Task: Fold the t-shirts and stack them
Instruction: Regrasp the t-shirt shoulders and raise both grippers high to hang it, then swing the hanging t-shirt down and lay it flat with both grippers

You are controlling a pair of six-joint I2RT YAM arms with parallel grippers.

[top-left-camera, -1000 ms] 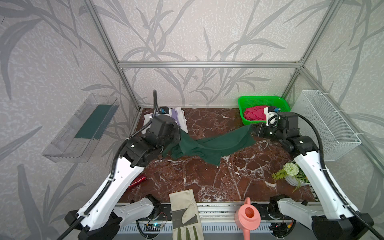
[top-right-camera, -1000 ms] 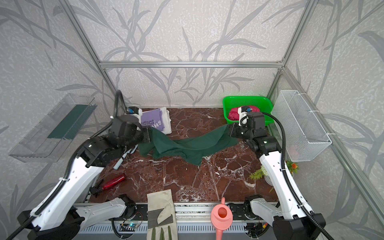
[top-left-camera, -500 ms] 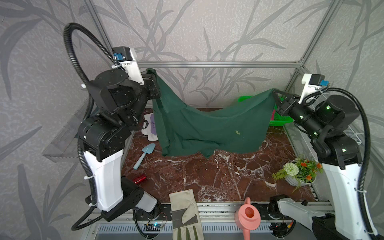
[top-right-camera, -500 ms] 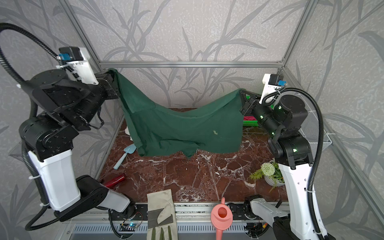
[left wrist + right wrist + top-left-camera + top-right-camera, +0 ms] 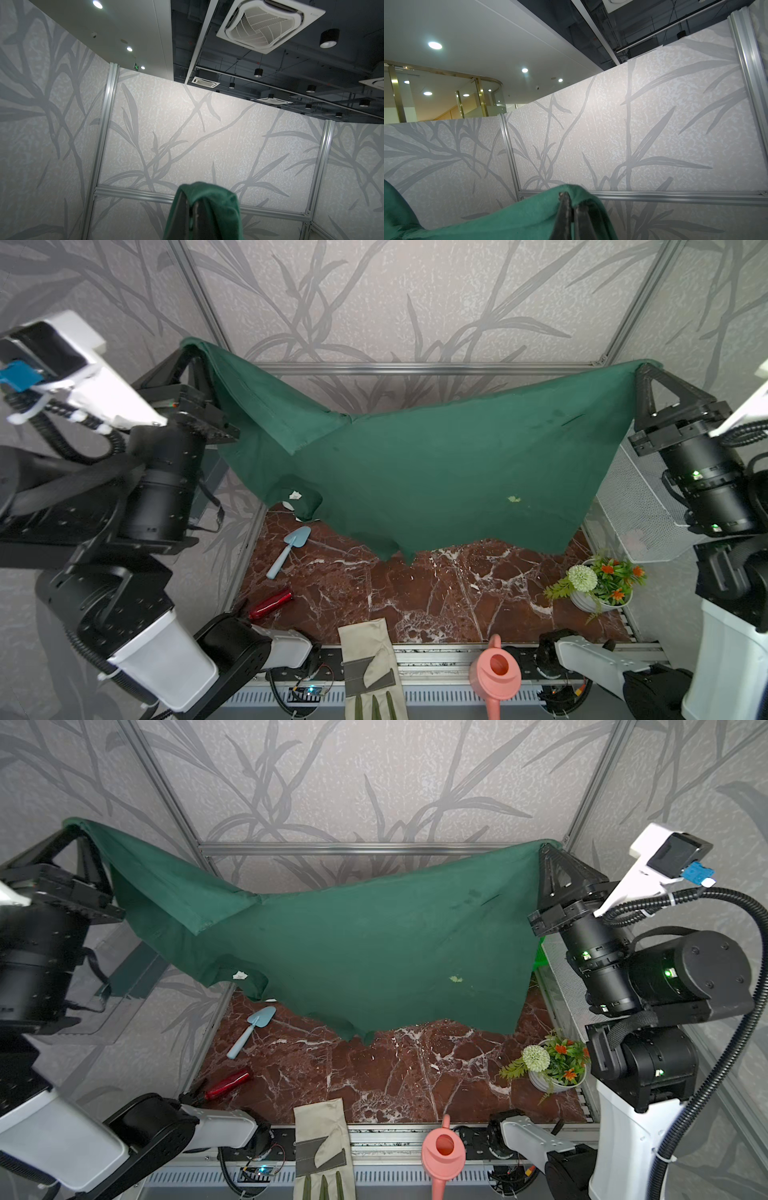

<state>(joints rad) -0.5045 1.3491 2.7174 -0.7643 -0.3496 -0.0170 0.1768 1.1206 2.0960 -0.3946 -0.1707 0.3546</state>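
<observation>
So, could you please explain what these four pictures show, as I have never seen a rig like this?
This is a robot with two arms, each ending in a two-fingered gripper. The two wide pictures come from two cameras overhead; the other two come from cameras on the wrists, pointing upward. The left gripper and right gripper are shut on opposite ends of a green t-shirt, stretched in the air above the marble table. On it are a blue trowel, a red-handled tool and a flower pot; a work glove and pink watering can sit at its front edge.
</observation>
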